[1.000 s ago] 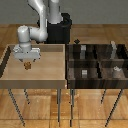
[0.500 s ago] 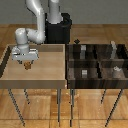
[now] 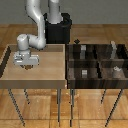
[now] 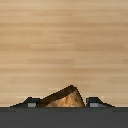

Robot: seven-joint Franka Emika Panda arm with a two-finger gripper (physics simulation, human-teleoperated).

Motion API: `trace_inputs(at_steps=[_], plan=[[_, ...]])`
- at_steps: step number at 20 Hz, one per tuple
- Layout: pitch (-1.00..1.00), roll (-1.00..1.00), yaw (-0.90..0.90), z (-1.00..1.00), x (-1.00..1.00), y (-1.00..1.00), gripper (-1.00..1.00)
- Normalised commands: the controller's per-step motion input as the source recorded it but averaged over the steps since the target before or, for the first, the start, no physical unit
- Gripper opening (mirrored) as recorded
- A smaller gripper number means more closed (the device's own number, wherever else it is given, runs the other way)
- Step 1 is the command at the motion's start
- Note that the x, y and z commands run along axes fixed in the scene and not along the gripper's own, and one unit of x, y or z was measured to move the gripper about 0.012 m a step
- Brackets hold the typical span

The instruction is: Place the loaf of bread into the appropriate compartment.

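Note:
My gripper (image 3: pixel 28 65) hangs just over the light wooden table (image 3: pixel 47 75) on the exterior view's left. In the wrist view the loaf of bread (image 4: pixel 64 98), a small golden-brown wedge-like lump, fills the gap between the two dark fingertips (image 4: pixel 30 103), and the fingers are still open around it. In the exterior view the loaf is only a dark speck under the hand. The dark compartment box (image 3: pixel 100 62) stands on the exterior view's right, well away from the gripper.
The box is split into several compartments holding small grey blocks (image 3: pixel 84 73) and a whitish can (image 3: pixel 116 70). The robot's black base (image 3: pixel 57 27) stands behind the table. A raised rim (image 3: pixel 6 57) runs along the table's left side.
The gripper stays over the same spot of the wooden table; it has clearly lowered between the frames.

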Motion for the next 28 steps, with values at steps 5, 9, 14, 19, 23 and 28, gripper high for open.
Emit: trace_inputs(at_steps=[5, 9, 14, 19, 23, 28], plan=[[0.0, 0.0, 0.0, 0.6, 0.0, 0.0, -1.0], [0.0, 0.0, 0.0, 1.0, 0.0, 0.0, -1.0], [0.0, 0.0, 0.0, 1.0, 0.0, 0.0, -1.0], [0.0, 0.0, 0.0, 0.6, 0.0, 0.23, -1.0], [0.0, 0.0, 0.0, 0.0, 0.0, 1.0, -1.0], [0.0, 0.0, 0.0, 0.0, 0.0, 1.0, -1.0]])
